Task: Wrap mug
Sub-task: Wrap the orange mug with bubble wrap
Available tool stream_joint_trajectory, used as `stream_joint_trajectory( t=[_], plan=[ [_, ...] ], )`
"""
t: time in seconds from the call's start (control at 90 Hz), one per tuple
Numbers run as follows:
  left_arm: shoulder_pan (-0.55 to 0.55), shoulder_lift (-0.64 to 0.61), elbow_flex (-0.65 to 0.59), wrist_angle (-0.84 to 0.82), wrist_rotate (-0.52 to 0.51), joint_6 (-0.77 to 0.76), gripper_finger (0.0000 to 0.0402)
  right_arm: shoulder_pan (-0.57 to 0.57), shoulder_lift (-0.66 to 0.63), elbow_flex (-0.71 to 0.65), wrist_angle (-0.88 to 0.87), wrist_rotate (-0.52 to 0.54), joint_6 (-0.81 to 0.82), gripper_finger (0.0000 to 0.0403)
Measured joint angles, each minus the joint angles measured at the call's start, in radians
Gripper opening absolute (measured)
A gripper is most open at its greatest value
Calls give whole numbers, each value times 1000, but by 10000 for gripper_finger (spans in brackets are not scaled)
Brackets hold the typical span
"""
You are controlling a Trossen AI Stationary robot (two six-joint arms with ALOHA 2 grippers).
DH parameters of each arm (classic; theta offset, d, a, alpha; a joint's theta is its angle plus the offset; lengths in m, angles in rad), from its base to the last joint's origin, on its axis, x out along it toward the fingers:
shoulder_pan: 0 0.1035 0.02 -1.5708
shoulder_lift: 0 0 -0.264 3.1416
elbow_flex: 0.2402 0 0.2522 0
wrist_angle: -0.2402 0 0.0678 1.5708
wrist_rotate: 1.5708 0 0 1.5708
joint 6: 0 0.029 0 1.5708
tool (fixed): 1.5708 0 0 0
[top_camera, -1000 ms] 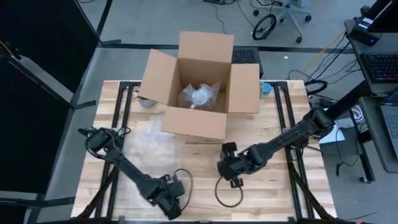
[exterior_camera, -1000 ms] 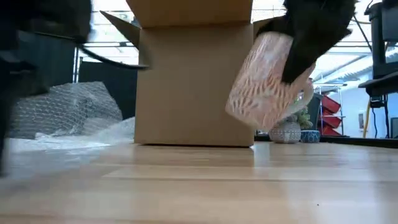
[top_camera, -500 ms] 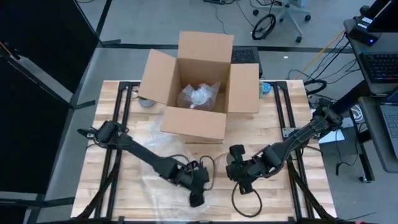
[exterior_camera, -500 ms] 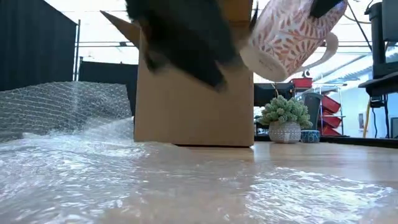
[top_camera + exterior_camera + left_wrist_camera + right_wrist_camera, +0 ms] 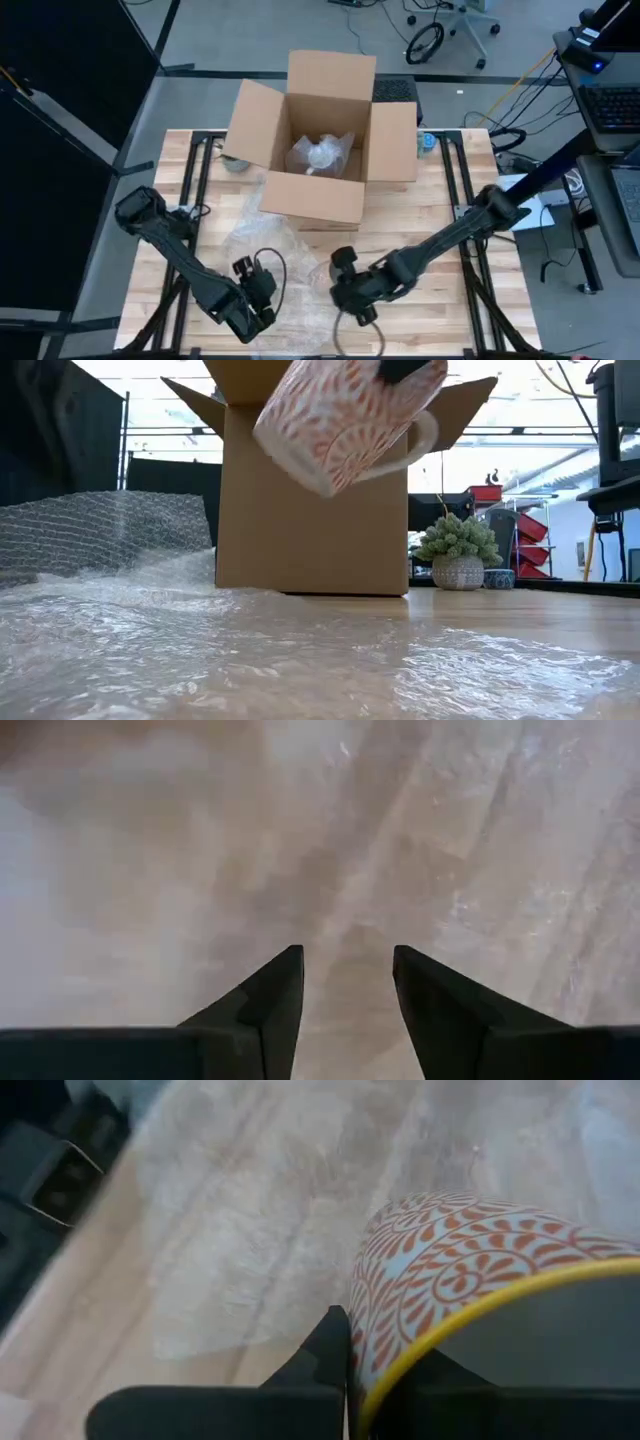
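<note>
Overhead: right gripper (image 5: 347, 292) near front table edge, just right of the bubble wrap (image 5: 262, 240); left gripper (image 5: 256, 290) over the wrap's front. Cardboard box (image 5: 318, 150) behind.

Low view: mug (image 5: 345, 420), orange-patterned, tilted and held in the air before the box (image 5: 310, 510), above the wrap (image 5: 200, 650).

Left wrist: fingers (image 5: 270, 995) spread apart, nothing between, over wrap.

Right wrist: fingers (image 5: 330, 1345) pinching the mug (image 5: 450, 1280) rim.

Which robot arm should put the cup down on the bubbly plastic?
The right one. The right gripper already holds the mug tilted in the air above the bubble wrap. The left gripper is open and empty over the wrap.
</note>
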State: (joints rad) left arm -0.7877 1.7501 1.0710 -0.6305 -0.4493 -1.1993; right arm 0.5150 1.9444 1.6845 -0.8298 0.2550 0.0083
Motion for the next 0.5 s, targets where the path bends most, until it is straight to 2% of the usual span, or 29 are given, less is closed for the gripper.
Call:
stream_joint_trajectory(
  t=[0.111, 0.222, 0.322, 0.5],
  plan=[
    [21, 45, -115, 288, 56, 10, 145, -11, 88, 137, -202, -1, 12, 0],
    [80, 84, -133, 421, 40, 90, 145, -20, 135, 221, -288, 5, 13, 0],
    [147, 108, -133, 524, 36, 197, 145, -19, 139, 239, -301, 7, 26, 3],
    [246, 133, -122, 800, 45, 395, 145, -20, 139, 239, -350, 0, 49, 5]
  ],
)
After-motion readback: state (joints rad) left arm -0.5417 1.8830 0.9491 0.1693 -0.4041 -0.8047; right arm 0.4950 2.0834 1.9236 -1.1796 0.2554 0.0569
